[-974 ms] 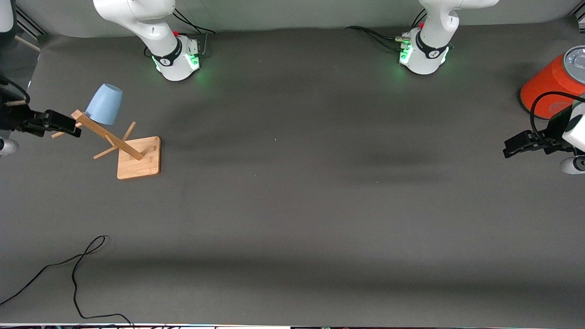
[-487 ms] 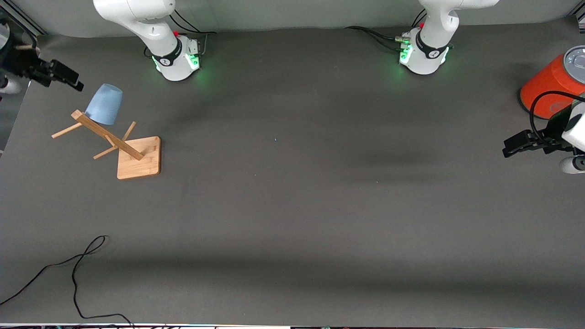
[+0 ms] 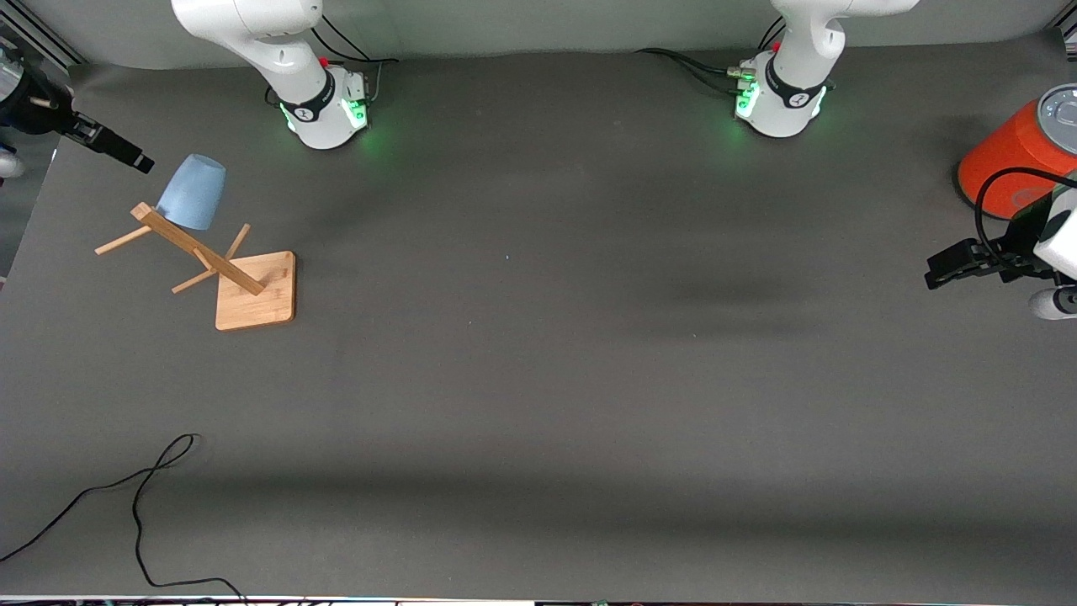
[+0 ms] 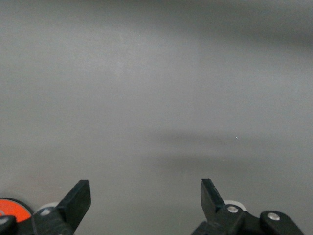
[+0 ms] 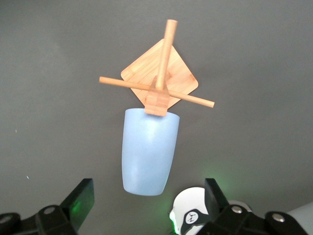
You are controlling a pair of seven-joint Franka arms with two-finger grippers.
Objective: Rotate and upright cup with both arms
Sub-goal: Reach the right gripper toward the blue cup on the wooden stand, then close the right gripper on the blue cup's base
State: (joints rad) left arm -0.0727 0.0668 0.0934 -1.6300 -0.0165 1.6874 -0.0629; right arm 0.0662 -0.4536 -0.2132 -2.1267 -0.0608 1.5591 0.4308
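The pale blue cup (image 3: 193, 194) hangs mouth down and tilted on a peg of the wooden rack (image 3: 252, 290), at the right arm's end of the table. My right gripper (image 3: 137, 161) is open and empty, up in the air close to the cup's closed end, not touching it. In the right wrist view the cup (image 5: 149, 152) lies between and ahead of the open fingers (image 5: 80, 198), with the rack (image 5: 160, 73) past it. My left gripper (image 3: 938, 273) is open and empty and waits over the mat at the left arm's end. The left wrist view shows only bare mat between its fingertips (image 4: 78, 196).
A big orange cylinder with a grey lid (image 3: 1022, 156) stands at the left arm's end, next to the left gripper. A black cable (image 3: 139, 505) lies on the mat near the front camera at the right arm's end.
My right gripper has moved from beside the rack's top toward the robots' bases and turned, and now points at the cup's closed end. The left arm and the cup have not moved.
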